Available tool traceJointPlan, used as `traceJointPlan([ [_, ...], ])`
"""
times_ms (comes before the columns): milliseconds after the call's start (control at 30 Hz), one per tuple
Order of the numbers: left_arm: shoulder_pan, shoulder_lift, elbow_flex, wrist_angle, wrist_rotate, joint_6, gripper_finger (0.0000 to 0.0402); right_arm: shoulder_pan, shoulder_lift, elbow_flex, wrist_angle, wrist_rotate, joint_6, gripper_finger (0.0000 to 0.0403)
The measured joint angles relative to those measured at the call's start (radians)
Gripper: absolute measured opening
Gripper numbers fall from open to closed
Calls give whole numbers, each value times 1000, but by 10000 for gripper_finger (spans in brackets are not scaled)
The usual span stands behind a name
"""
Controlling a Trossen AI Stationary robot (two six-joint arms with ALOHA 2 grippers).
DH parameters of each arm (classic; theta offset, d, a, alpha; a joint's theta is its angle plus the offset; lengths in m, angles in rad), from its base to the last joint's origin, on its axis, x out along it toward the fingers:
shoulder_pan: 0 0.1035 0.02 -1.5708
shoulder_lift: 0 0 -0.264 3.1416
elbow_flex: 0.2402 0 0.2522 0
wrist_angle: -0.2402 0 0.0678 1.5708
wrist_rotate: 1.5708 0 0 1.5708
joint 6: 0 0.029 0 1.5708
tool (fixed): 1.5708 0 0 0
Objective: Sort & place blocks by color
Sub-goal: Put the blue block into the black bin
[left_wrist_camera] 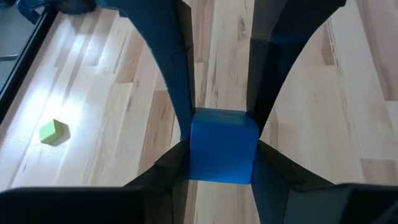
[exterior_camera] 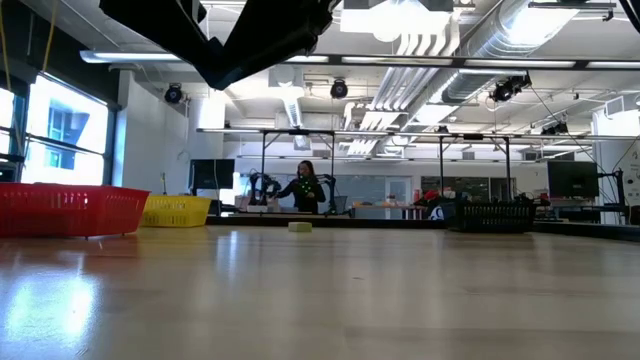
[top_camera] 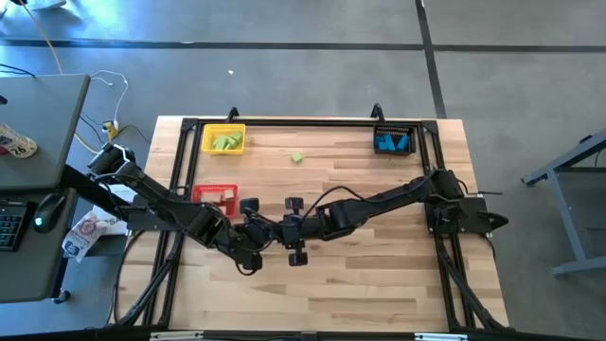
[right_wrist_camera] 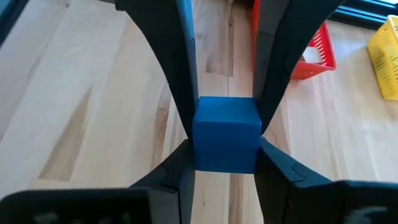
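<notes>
Fingers of both grippers, left (top_camera: 268, 230) and right (top_camera: 284, 227), clamp one blue cube (left_wrist_camera: 222, 145) at frame centre (bare counter (top_camera: 379, 284) all around).

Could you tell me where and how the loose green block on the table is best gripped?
Grip the green block across two opposite flat sides, coming straight down: it lies flat on the bare table with nothing beside it. For now the left gripper and right gripper meet mid-table, each closed on a blue cube.
</notes>
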Motion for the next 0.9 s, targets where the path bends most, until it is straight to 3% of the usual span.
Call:
traceJointPlan([
  [433,38,0,1,-43,28,-45,180,-5,3,0,-9,12,75,104],
  [900,120,-3,5,-118,10,-3,233,-45,6,-1,-145,219,220,103],
])
